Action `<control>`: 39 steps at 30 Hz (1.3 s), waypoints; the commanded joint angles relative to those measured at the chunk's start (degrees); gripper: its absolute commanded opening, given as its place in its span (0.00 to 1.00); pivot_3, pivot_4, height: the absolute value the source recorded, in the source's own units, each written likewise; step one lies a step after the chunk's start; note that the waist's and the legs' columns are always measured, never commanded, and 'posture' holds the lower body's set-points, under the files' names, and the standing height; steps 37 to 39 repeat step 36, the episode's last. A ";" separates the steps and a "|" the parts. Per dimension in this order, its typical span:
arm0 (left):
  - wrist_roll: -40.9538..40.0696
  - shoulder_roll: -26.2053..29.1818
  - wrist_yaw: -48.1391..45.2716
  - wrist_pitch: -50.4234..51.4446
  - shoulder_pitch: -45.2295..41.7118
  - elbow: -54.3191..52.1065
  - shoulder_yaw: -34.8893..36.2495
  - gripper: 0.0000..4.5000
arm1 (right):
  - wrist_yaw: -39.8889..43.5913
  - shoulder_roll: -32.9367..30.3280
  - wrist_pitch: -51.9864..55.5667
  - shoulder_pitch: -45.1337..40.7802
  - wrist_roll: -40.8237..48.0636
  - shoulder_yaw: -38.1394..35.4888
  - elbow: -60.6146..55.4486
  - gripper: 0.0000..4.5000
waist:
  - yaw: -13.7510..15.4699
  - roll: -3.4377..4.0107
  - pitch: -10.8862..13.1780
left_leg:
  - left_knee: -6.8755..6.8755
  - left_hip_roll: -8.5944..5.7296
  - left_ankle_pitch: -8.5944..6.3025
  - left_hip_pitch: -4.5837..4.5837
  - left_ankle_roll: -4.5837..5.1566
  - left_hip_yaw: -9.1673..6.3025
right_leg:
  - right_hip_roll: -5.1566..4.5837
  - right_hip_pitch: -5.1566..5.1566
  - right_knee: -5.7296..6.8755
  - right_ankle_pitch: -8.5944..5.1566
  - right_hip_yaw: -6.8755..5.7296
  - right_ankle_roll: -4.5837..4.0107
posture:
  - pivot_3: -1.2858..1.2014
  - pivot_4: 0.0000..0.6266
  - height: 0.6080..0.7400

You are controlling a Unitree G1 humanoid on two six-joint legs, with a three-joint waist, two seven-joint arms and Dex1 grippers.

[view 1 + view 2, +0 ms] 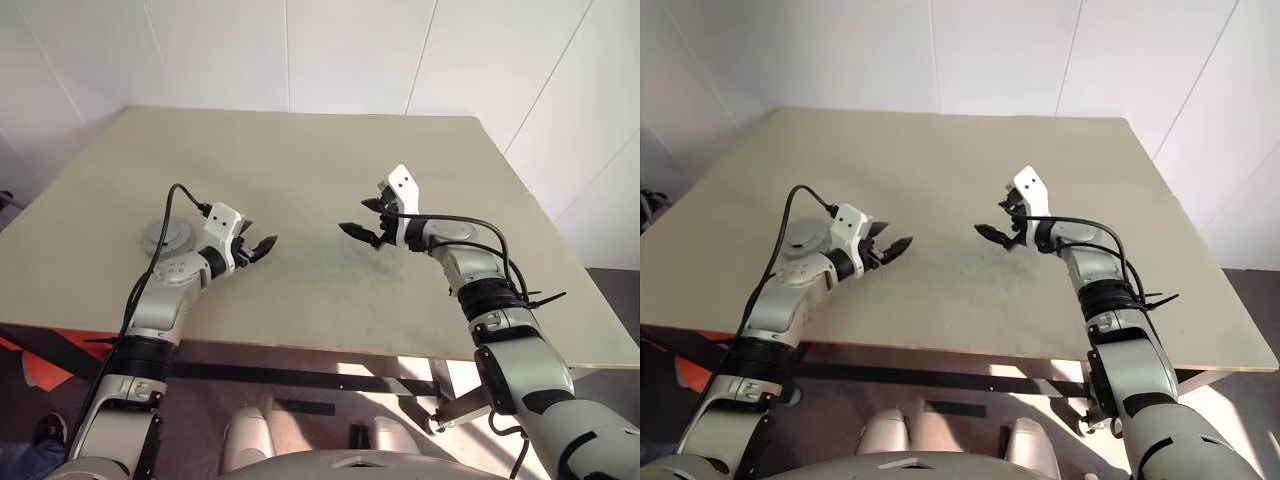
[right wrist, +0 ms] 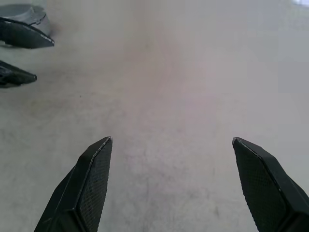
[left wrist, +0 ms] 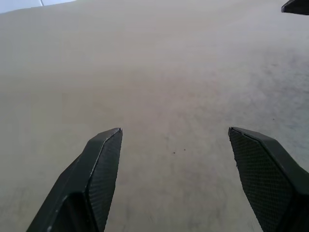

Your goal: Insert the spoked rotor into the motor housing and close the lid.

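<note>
Resting assembly: a round grey disc (image 1: 168, 238) lies flat on the desk (image 1: 300, 160) near its left edge, partly hidden behind the left arm — ribs, coils or spokes cannot be made out, so whether it is the lid alone or the lid closed on the motor housing cannot be told.
Rotor: no thin spoked wheel lies loose on the bare desk; judged from that, it may already sit under the disc, though this is not seen.
Left gripper (image 1: 262, 246): hovers above the desk just inboard of the disc, apart from it, pointing toward the middle; jaws wide apart and empty, with bare desk between the fingertips (image 3: 104, 159).
Right gripper (image 1: 362, 224): hovers over the middle of the desk, well apart from the disc, facing the left gripper; jaws fully apart and empty — its wrist view shows the disc (image 2: 24, 12) beyond the left gripper's tips.
Reason for pose: both grippers are clear of the part and facing each other, a posture suited to a finished placement or to a fresh approach.
</note>
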 commanded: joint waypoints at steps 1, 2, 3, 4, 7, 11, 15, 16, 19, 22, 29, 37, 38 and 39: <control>0.71 -0.05 -0.14 -1.69 -2.75 0.73 0.81 0.82 | -0.36 -0.33 -0.30 -1.44 0.28 -1.37 -2.48 1.00 | -0.03 0.00 0.00 | 0.00 0.00 0.00 0.01 0.00 0.00 | 0.01 0.00 0.00 0.00 0.00 0.00 | 0.52 0.00 1.00; 0.96 -0.04 -0.26 -2.00 -3.03 1.20 0.82 0.82 | -0.39 -0.43 -0.16 -1.34 0.48 -1.58 -2.80 1.00 | -0.04 0.00 0.00 | 0.00 0.01 0.00 0.01 0.00 0.00 | 0.01 0.00 0.00 0.00 0.00 0.00 | 0.52 0.00 1.00; 1.15 -0.05 -0.33 -2.26 -3.36 1.75 0.85 0.82 | -0.83 -0.63 -0.24 -1.50 0.48 -1.92 -2.54 1.00 | -0.04 0.00 0.00 | -0.01 0.01 0.00 0.01 0.00 0.00 | 0.01 -0.01 0.00 0.00 0.00 0.00 | 0.52 0.00 1.00; 1.32 -0.05 -0.35 -2.50 -3.60 2.12 0.87 0.82 | -1.31 -0.81 -0.41 -1.67 0.33 -2.13 -2.07 1.00 | -0.04 0.00 0.00 | 0.00 0.00 0.00 0.01 0.00 0.00 | 0.01 -0.01 0.00 0.00 0.01 0.00 | 0.52 0.00 1.00; 1.24 -0.09 -0.48 -2.89 -4.02 2.66 1.23 0.82 | -2.02 -0.89 -0.82 -1.88 -0.36 -1.71 -1.21 1.00 | -0.03 0.00 0.00 | 0.00 0.00 0.00 0.00 0.01 0.00 | 0.00 -0.01 -0.01 0.00 0.01 0.00 | 0.52 0.00 1.00; 0.26 -0.45 -0.44 -2.24 -3.62 1.75 2.12 0.82 | -1.78 -0.51 -0.88 -1.94 -0.36 -1.37 -1.67 1.00 | -0.04 0.00 0.00 | -0.01 0.00 -0.01 0.00 0.02 0.00 | 0.01 -0.01 -0.02 0.00 0.01 0.00 | 0.52 0.00 1.00; -0.18 -0.80 -0.21 -1.32 -3.13 0.36 2.48 0.82 | -2.24 -0.48 -0.74 -2.34 -0.46 -1.52 -1.24 1.00 | -0.04 0.00 0.00 | -0.01 0.00 -0.02 0.00 0.03 0.00 | 0.00 -0.01 -0.03 0.00 0.01 0.00 | 0.52 0.00 1.00; -0.16 -0.86 -0.19 -1.22 -2.98 0.19 2.48 0.82 | -2.22 -0.50 -0.69 -2.24 -0.59 -1.35 -1.27 1.00 | -0.04 0.00 0.00 | -0.01 0.00 -0.02 0.00 0.03 0.00 | 0.01 -0.01 -0.03 0.00 0.01 0.00 | 0.52 0.00 1.00; -0.10 -1.12 -0.18 -0.98 -2.42 -0.37 2.48 0.82 | -2.08 -0.54 -0.87 -2.03 -0.93 -0.98 -1.15 1.00 | -0.05 0.00 0.00 | -0.01 0.00 -0.02 0.00 0.03 0.00 | 0.01 -0.01 -0.03 0.00 0.01 0.00 | 0.52 0.00 1.00; 0.18 -1.25 -0.16 -0.70 -2.40 -0.58 2.34 0.82 | -2.27 -0.54 -1.17 -2.37 -1.03 -1.17 -0.56 1.00 | -0.04 0.01 0.00 | -0.01 0.00 -0.02 -0.01 0.04 0.00 | 0.00 -0.01 -0.04 0.00 0.01 0.00 | 0.52 0.00 1.00; 0.44 -1.16 -0.21 -0.64 -2.31 -0.61 2.33 0.82 | -2.72 -0.03 -1.81 -2.86 -1.55 -0.99 0.23 1.00 | -0.06 0.01 0.01 | -0.02 0.01 -0.02 0.00 0.04 0.00 | 0.01 -0.02 -0.04 0.00 0.01 0.00 | 0.52 0.00 1.00; 1.27 -0.91 -0.36 -0.85 -2.81 0.13 1.71 0.82 | -3.41 -0.06 -2.88 -2.84 -2.10 -1.28 1.36 1.00 | -0.07 0.01 0.01 | -0.03 0.00 -0.03 -0.01 0.05 0.01 | 0.01 -0.02 -0.07 -0.01 0.00 0.00 | 0.52 0.00 1.00; 1.27 -0.91 -0.36 -0.85 -2.81 0.13 1.71 0.82 | -3.41 -0.06 -2.88 -2.84 -2.10 -1.28 1.36 1.00 | -0.07 0.01 0.01 | -0.03 0.00 -0.03 -0.01 0.05 0.01 | 0.01 -0.02 -0.07 -0.01 0.00 0.00 | 0.52 0.00 1.00; 1.27 -0.91 -0.36 -0.85 -2.81 0.13 1.71 0.82 | -3.41 -0.06 -2.88 -2.84 -2.10 -1.28 1.36 1.00 | -0.07 0.01 0.01 | -0.03 0.00 -0.03 -0.01 0.05 0.01 | 0.01 -0.02 -0.07 -0.01 0.00 0.00 | 0.52 0.00 1.00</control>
